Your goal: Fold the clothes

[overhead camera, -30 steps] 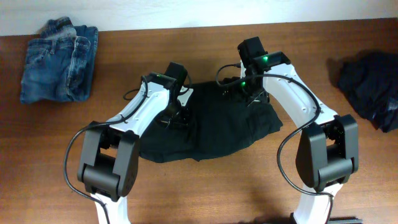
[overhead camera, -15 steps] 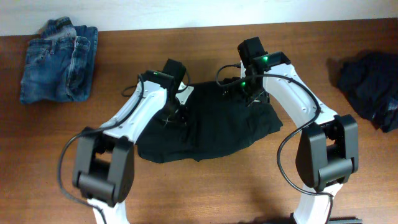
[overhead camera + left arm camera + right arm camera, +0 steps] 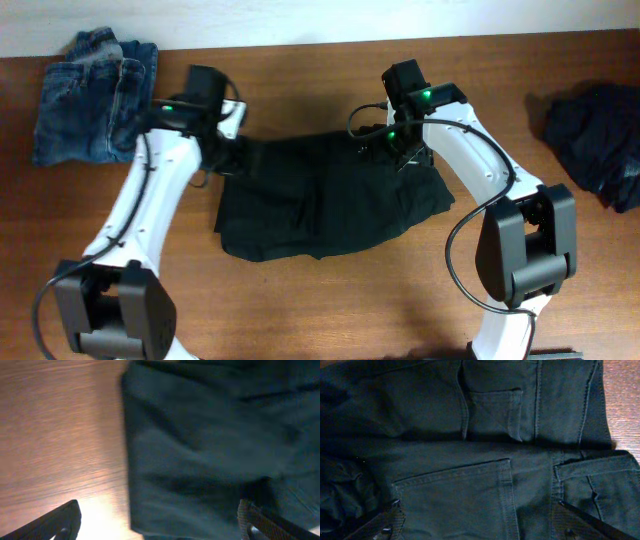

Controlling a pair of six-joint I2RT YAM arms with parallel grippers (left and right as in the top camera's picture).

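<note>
A black pair of shorts (image 3: pixel 330 200) lies spread on the wooden table, back pockets (image 3: pixel 465 495) up in the right wrist view. My left gripper (image 3: pixel 236 157) hovers at the garment's far left corner, open, with nothing between its fingers (image 3: pixel 64 521). In the left wrist view the cloth's left edge (image 3: pixel 131 460) runs between the jaws, with bare wood on the left. My right gripper (image 3: pixel 392 150) hangs over the far right part of the shorts. It is open too, and its fingertips (image 3: pixel 575 522) frame a pocket and the waistband seam without gripping.
A folded pair of blue jeans (image 3: pixel 95 95) lies at the far left. A crumpled dark garment (image 3: pixel 595 135) sits at the far right edge. The table's back edge (image 3: pixel 320 42) meets a white wall.
My left gripper has opened and let go of the black cloth, then swung left and away to the garment's far left corner. The right arm has not moved.
</note>
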